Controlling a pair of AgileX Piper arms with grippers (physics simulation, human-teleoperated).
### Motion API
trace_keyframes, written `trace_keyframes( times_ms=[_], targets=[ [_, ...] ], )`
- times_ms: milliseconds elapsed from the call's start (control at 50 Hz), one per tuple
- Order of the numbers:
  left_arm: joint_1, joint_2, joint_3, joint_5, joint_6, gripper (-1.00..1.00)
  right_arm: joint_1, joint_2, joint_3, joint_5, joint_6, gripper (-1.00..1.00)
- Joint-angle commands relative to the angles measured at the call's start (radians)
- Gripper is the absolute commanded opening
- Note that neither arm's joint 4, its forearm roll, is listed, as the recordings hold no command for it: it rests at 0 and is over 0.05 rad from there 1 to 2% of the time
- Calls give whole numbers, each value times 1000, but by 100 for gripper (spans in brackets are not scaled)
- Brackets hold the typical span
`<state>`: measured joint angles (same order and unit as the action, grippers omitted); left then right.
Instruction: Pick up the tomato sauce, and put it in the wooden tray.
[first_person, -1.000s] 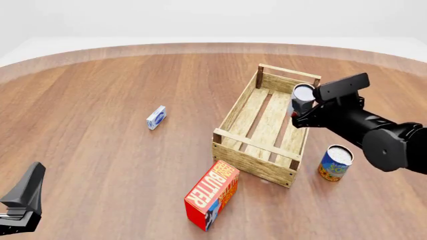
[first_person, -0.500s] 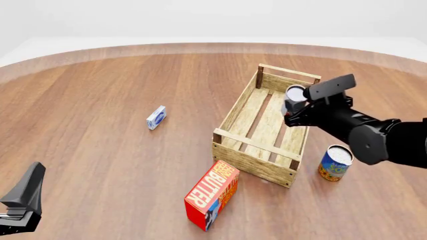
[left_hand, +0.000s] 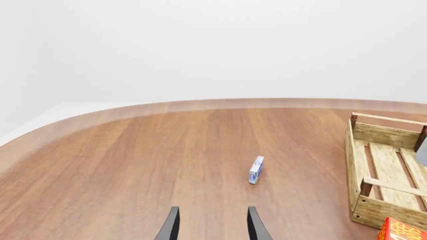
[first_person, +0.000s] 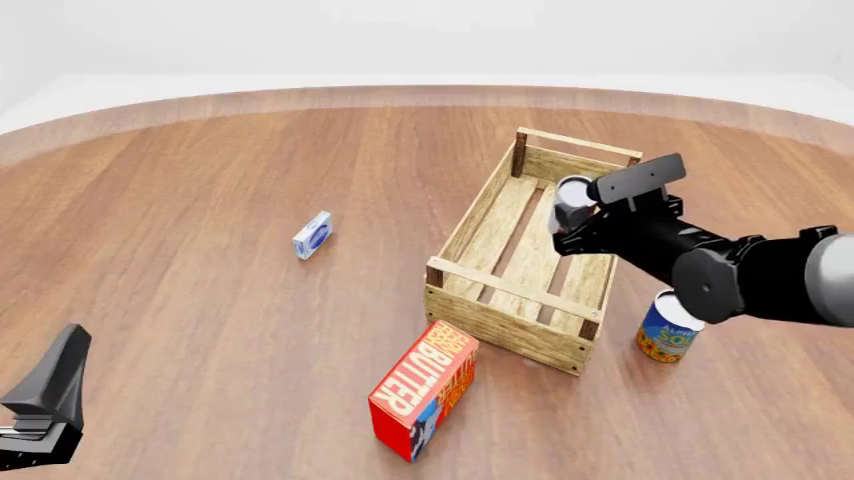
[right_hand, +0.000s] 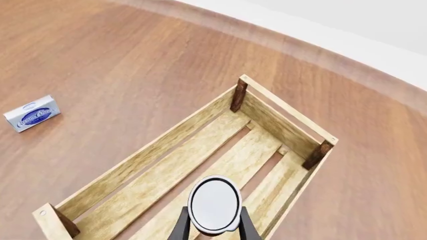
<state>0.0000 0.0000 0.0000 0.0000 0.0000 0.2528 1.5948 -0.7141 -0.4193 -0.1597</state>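
Observation:
The tomato sauce (first_person: 573, 196), a small can with a silver-white top, hangs above the far half of the wooden tray (first_person: 513, 285), with my right gripper (first_person: 578, 217) shut on it. From the right wrist, the can's round lid (right_hand: 213, 202) sits between the two fingers (right_hand: 181, 228), over the tray's slatted bottom (right_hand: 143, 156). My left gripper (first_person: 47, 398) rests at the near left of the table, far from the tray. Its fingers (left_hand: 171, 228) stand open with nothing between them.
A blue-and-orange can (first_person: 669, 331) stands just right of the tray's near end. A red butter box (first_person: 424, 390) lies in front of the tray. A small blue-and-white box (first_person: 312, 235) lies on the table left of the tray.
My right gripper has carried the can leftward, from above the tray's right rail to over its inside. The left arm has not moved.

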Motion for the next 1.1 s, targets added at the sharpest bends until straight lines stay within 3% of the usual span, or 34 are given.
trace_keyframes(
  times_ms=[20, 1100],
  targets=[
    [0, 0, 0, 0, 0, 100, 6, 31, -13, -16, 18, -100],
    [0, 0, 0, 0, 0, 100, 8, 186, -106, -47, 23, -100]
  ],
)
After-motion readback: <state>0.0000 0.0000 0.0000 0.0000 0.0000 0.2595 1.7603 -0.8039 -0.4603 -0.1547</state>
